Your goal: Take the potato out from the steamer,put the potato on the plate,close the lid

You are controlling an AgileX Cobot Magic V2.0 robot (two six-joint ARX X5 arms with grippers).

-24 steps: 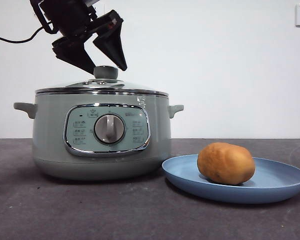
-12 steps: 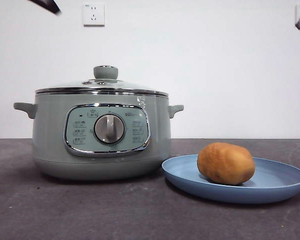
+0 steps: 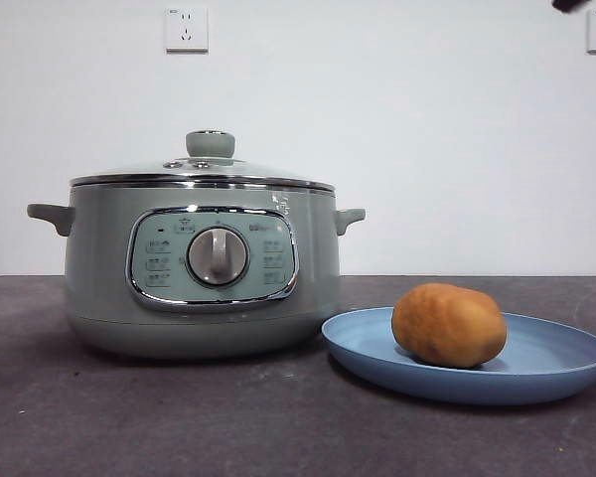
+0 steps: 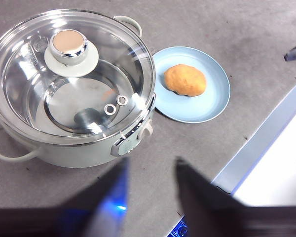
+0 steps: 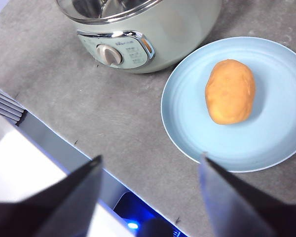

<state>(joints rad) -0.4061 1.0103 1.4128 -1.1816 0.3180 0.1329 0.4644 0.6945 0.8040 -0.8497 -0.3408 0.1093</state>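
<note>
1. Standing level with the table (image 3: 228, 417), I see almost nothing of either arm: only a dark tip shows at the top right corner of the front view, and I cannot say from there which arm it belongs to.
2. Seen from the left wrist, the left gripper (image 4: 150, 197) hangs high above the table, its two black jaws blurred, spread apart and holding nothing; a dark scrap at the 3 o'clock edge of that picture is too small to identify.
3. The right gripper (image 5: 150, 192) is likewise raised, jaws wide apart and empty, with the plate below and between them; its jaw tips are soft and out of focus.
4. The lid (image 3: 204, 169) sits closed on the steamer (image 3: 204, 268), knob (image 4: 69, 44) up. Through the glass the inside looks bare metal, though reflections muddle the view.
5. The steamer's far handle is wholly cut off in the right wrist view, where only the pot's front and dial (image 5: 110, 55) show.
6. The potato (image 3: 449, 324) lies on the plate (image 3: 556, 363), just at 3 o'clock of the steamer, the plate's rim close beside the pot's base.
7. Two wall sockets (image 3: 186, 29) sit high behind, one cropped at the edge.
</note>
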